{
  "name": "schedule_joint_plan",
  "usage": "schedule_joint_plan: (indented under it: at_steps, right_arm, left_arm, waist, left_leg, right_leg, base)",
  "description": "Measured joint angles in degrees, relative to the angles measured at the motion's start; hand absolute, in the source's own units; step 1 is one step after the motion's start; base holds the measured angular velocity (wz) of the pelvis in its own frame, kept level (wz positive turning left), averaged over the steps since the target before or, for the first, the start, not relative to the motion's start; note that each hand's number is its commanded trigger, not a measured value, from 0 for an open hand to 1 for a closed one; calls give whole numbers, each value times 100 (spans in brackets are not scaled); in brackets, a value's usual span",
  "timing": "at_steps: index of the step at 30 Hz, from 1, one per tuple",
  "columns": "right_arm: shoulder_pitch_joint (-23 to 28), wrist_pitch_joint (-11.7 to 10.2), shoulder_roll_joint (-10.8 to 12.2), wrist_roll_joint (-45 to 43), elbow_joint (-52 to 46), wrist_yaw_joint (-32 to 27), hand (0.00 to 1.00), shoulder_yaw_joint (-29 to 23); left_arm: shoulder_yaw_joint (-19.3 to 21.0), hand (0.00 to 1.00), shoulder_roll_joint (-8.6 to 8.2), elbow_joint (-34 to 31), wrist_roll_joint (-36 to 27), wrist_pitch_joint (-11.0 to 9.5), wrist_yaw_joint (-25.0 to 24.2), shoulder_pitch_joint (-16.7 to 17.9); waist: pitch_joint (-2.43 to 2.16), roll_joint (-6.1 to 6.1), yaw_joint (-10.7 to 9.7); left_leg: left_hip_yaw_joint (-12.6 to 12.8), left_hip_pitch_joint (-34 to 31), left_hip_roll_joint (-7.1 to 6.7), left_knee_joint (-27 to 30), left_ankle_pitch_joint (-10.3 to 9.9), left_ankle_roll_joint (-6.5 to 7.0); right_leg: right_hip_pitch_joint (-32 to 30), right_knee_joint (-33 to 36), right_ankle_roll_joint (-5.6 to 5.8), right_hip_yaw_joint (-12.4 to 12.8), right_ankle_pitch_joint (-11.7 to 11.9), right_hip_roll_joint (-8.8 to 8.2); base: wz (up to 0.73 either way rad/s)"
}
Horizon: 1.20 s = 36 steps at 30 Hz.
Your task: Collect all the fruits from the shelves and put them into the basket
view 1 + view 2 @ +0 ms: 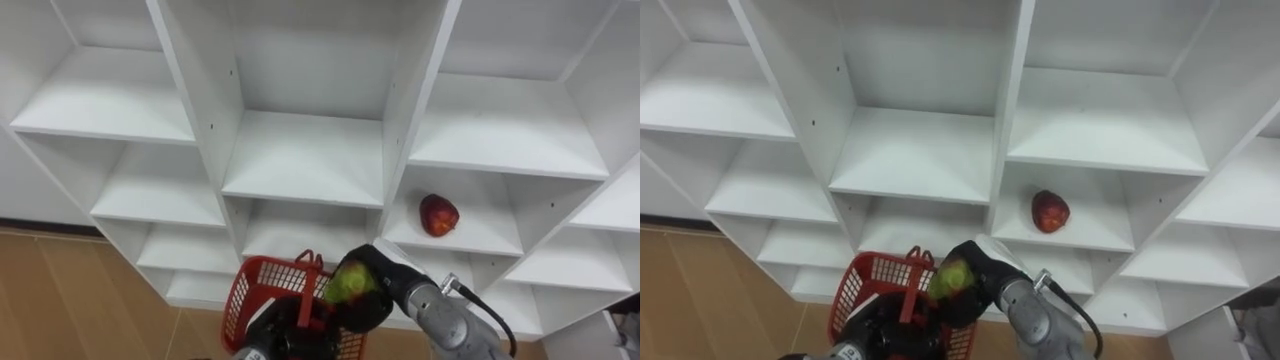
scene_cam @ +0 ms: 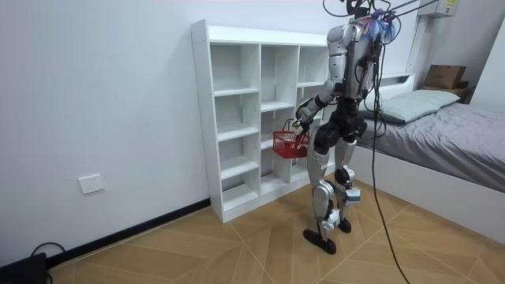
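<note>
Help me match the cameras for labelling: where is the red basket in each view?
Left eye view: red basket at bottom centre.
Right eye view: red basket at bottom, left of centre.
Room view: red basket just right of centre.
Shared landmark: white shelf unit behind it.

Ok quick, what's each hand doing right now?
Left hand: fingers closed on the red basket handle.
Right hand: fingers closed around a green fruit, over the basket.
</note>
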Motion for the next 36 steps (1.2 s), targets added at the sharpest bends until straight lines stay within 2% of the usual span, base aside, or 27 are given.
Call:
schedule_joint_plan:
  at_steps: [10, 11, 12, 13, 14, 15, 16, 21, 36]
  right_arm:
    - [-29, 52, 14, -112, 8, 38, 100, 41]
    - [-29, 53, 14, -113, 12, 38, 92, 42]
    - [-29, 53, 14, -113, 14, 38, 75, 42]
    - [-31, 56, 20, -112, 20, 37, 64, 42]
    - [-45, 56, 26, -111, 53, 35, 31, 43]
    - [-53, 56, 30, -111, 80, 33, 10, 43]
    - [-70, 56, 39, -110, 154, 29, 0, 43]
    - [-88, 54, 55, -103, 193, 12, 0, 44]
    - [-89, 54, 54, -95, 307, -10, 0, 47]
  left_arm:
    - [3, 100, 31, 0, 23, 0, -112, 3]
    - [3, 100, 32, 0, 41, 0, -113, 3]
    - [3, 100, 31, 0, 53, 0, -114, 3]
    - [3, 100, 32, 0, 70, 0, -114, 3]
    - [2, 100, 32, 0, 98, 0, -116, 3]
    - [2, 100, 32, 0, 121, 0, -118, 2]
    - [2, 100, 34, 0, 135, 0, -125, 2]
    - [-8, 100, 53, 0, 152, 14, -144, 36]
    - [-7, 100, 85, 0, 154, 58, -142, 45]
  waist:
    - [-2, -23, 0]
    - [-2, -26, -1]
    - [-3, -28, -1]
    - [-3, -35, 4]
    - [-4, -45, 3]
    - [-6, -52, 3]
    - [-10, -68, 4]
    - [-7, -99, 1]
    - [1, -82, -3]
  left_leg:
    - [-9, -3, -7, 10, 0, 0]
    - [-9, -3, -7, 11, 0, 0]
    - [-9, -2, -7, 12, 1, 0]
    - [-9, -2, -7, 13, 1, 0]
    - [-10, -1, -7, 15, 1, -1]
    - [-10, -1, -7, 16, 1, 0]
    - [-10, 0, -7, 16, 1, 0]
    - [-26, 4, -7, 17, 1, 0]
    - [-26, -5, -7, 16, 1, 0]
  right_leg:
    - [7, 3, 1, -37, -20, -14]
    - [8, 4, 1, -37, -20, -14]
    - [8, 4, 1, -37, -20, -14]
    - [9, 6, 1, -37, -20, -15]
    - [10, 6, 1, -37, -20, -15]
    - [10, 6, 1, -37, -20, -15]
    - [12, 6, 1, -38, -20, -15]
    - [18, 4, 1, -39, -19, -16]
    - [19, 1, 1, -47, -20, -15]
  base:
    - [1]
    - [0]
    - [0]
    - [0]
    - [0]
    - [0]
    - [0]
    - [0]
    - [0]
